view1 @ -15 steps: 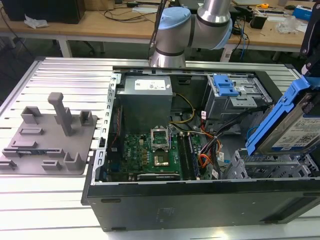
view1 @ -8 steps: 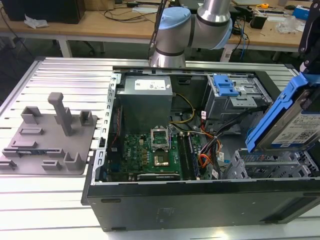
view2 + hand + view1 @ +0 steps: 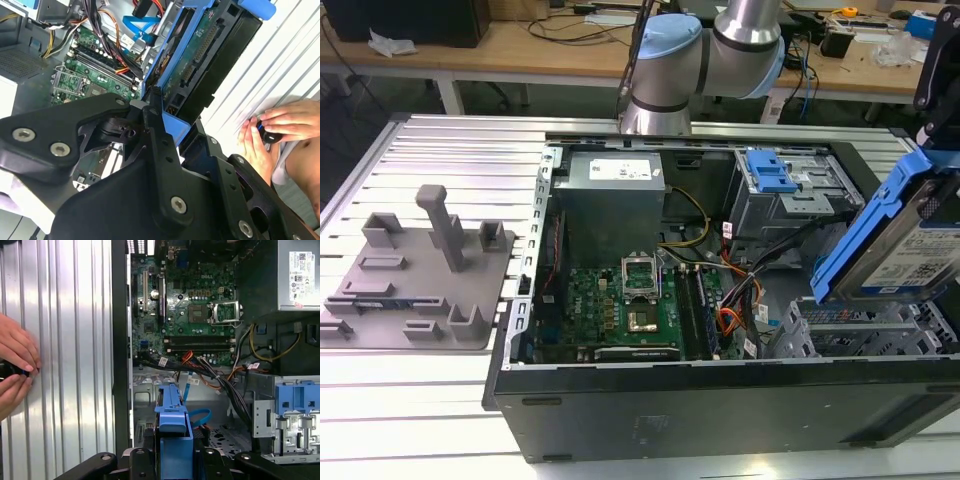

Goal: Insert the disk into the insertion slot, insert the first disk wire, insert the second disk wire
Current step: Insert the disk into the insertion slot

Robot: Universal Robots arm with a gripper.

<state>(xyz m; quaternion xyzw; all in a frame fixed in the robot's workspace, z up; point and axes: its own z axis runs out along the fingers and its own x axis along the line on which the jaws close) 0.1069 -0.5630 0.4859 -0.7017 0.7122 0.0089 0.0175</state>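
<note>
The disk (image 3: 905, 250), a silver drive with a white label in a bright blue frame, hangs tilted at the exterior view's right. It is just above the insertion slot (image 3: 855, 330), a grey perforated cage in the case's near right corner, and apart from it. In both wrist views my gripper (image 3: 167, 122) (image 3: 172, 460) is shut on the disk's blue frame (image 3: 172, 427), black fingers on either side. The disk's circuit-board underside (image 3: 200, 50) faces the second wrist camera. A loose blue flat cable (image 3: 199, 416) and a bundle of black and orange wires (image 3: 738, 300) lie inside the case beside the slot.
The open computer case (image 3: 620, 400) holds a green motherboard (image 3: 620, 305), a grey power supply (image 3: 612, 195) and a larger bay with a blue latch (image 3: 772, 172). A grey fixture plate (image 3: 415, 275) sits at the exterior view's left. A person's hands (image 3: 15, 365) rest on the ribbed table beside the case.
</note>
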